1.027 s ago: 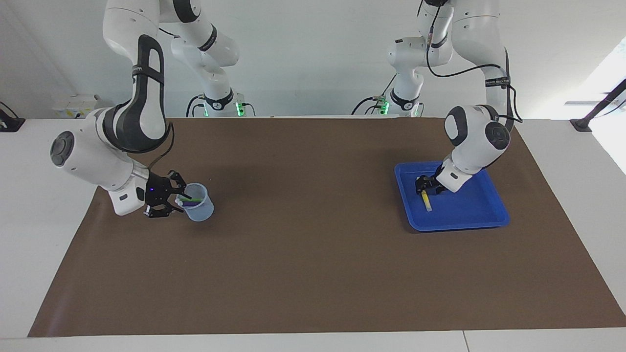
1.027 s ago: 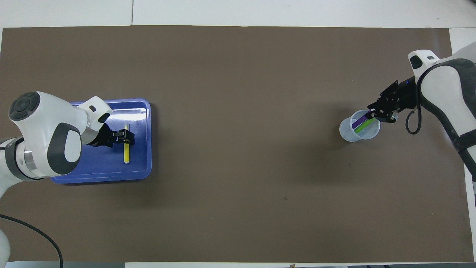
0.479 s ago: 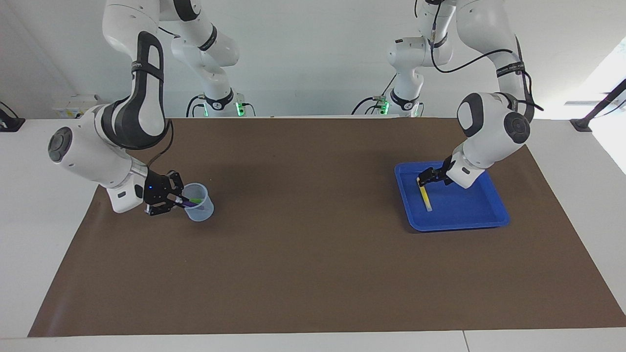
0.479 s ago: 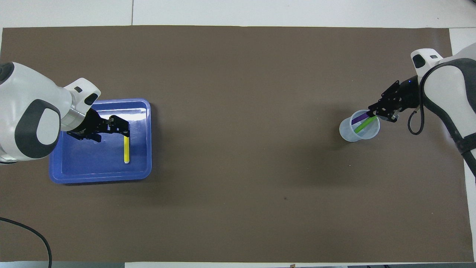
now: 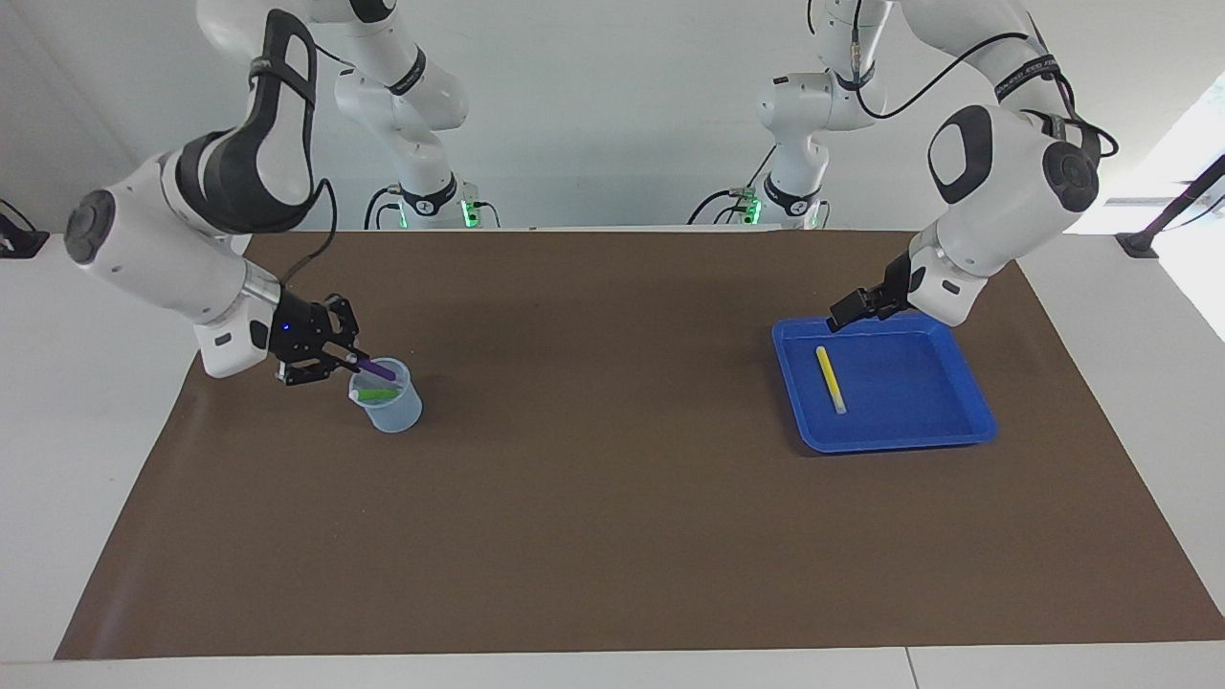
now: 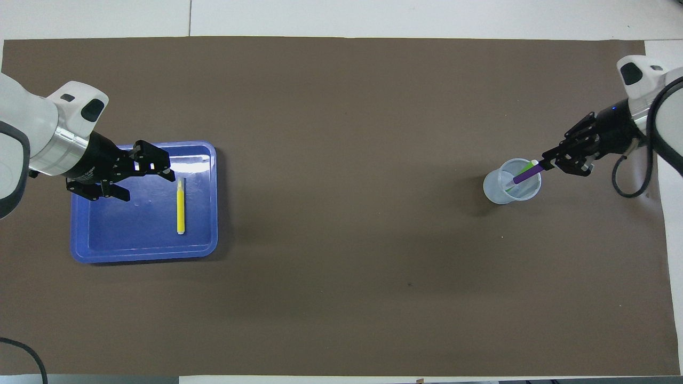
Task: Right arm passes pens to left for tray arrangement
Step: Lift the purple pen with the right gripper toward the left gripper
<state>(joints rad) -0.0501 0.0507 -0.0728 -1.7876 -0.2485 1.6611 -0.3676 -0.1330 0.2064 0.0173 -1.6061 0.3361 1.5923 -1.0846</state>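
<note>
The yellow pen (image 5: 830, 379) (image 6: 181, 208) lies flat in the blue tray (image 5: 909, 402) (image 6: 133, 234), free of any grip. My left gripper (image 5: 844, 316) (image 6: 147, 182) hangs open and empty over the tray's edge nearer the robots. My right gripper (image 5: 349, 360) (image 6: 548, 165) is shut on the upper end of the purple pen (image 5: 376, 366) (image 6: 525, 173). That pen slants with its lower end still inside the translucent cup (image 5: 390, 411) (image 6: 501, 196). The green pen (image 5: 375, 393) (image 6: 532, 163) leans in the cup.
A brown mat (image 5: 612, 498) (image 6: 341, 240) covers the table between the cup, at the right arm's end, and the tray, at the left arm's end. White table edges surround the mat.
My left gripper left the yellow pen in the tray, opened wider, and rose back toward its base. My right gripper closed on the purple pen and raised it partly out of the cup.
</note>
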